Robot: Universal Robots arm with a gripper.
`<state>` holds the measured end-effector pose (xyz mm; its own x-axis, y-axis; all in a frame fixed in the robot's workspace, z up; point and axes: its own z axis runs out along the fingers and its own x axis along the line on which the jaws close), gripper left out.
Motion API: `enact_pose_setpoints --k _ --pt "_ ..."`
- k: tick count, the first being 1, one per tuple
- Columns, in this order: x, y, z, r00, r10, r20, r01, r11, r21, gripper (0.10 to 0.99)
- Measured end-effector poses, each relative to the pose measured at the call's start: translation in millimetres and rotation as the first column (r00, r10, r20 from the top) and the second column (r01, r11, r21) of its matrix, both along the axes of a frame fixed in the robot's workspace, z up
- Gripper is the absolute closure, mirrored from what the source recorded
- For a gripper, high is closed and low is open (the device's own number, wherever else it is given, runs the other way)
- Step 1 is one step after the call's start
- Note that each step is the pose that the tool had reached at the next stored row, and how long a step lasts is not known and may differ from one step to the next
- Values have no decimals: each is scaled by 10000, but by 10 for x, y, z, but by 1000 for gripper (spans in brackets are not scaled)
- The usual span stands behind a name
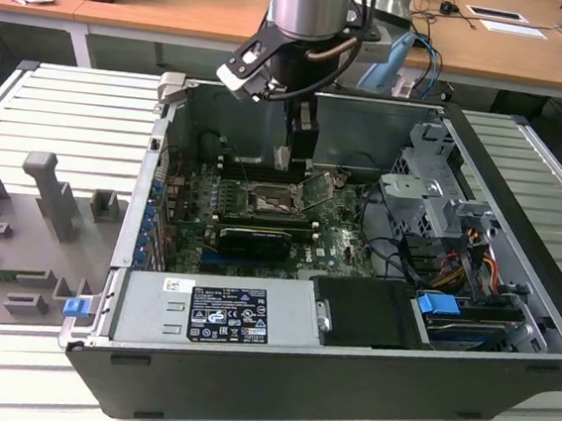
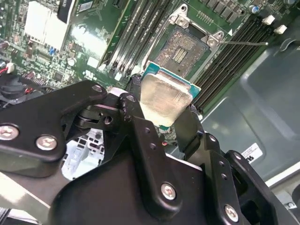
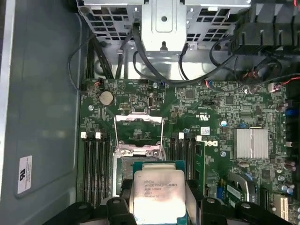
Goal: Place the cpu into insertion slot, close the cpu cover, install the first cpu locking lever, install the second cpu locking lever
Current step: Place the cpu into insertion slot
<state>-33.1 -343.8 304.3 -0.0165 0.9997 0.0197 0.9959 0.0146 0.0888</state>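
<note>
My gripper (image 2: 161,111) is shut on the cpu (image 2: 166,99), a flat square chip with a pale silvery top and a green edge, held by two opposite sides between black fingers (image 2: 135,108). The cpu (image 3: 157,192) hangs a little above the board, partly over the insertion slot (image 3: 123,165), a dark square socket with a metal rim. In the second wrist view the insertion slot (image 2: 180,50) lies bare just beyond the chip. The cpu cover (image 3: 139,123) stands flipped open past the socket. In the exterior view my gripper (image 1: 296,160) hovers inside the case above the insertion slot (image 1: 267,205).
Long black memory slots (image 3: 96,164) flank the socket on both sides. A metal drive cage (image 1: 427,190) with cables (image 1: 391,256) fills the case at the exterior view's right. A silver heat sink (image 3: 251,143) sits on the board. Grey fixtures (image 1: 53,199) stand on the table beside the case.
</note>
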Motion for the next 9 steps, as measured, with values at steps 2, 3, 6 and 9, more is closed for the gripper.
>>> enact_pose_setpoints --k 2,3,6,9 --pt "-5 16 -44 10000 54 1 -54 10000 1 557" --pt "-6 25 -70 9999 151 1 -151 9999 2 557" --pt "-29 29 -141 9991 420 12 -420 9991 0 557" --pt "-118 31 -199 9991 418 10 -418 9991 0 557"
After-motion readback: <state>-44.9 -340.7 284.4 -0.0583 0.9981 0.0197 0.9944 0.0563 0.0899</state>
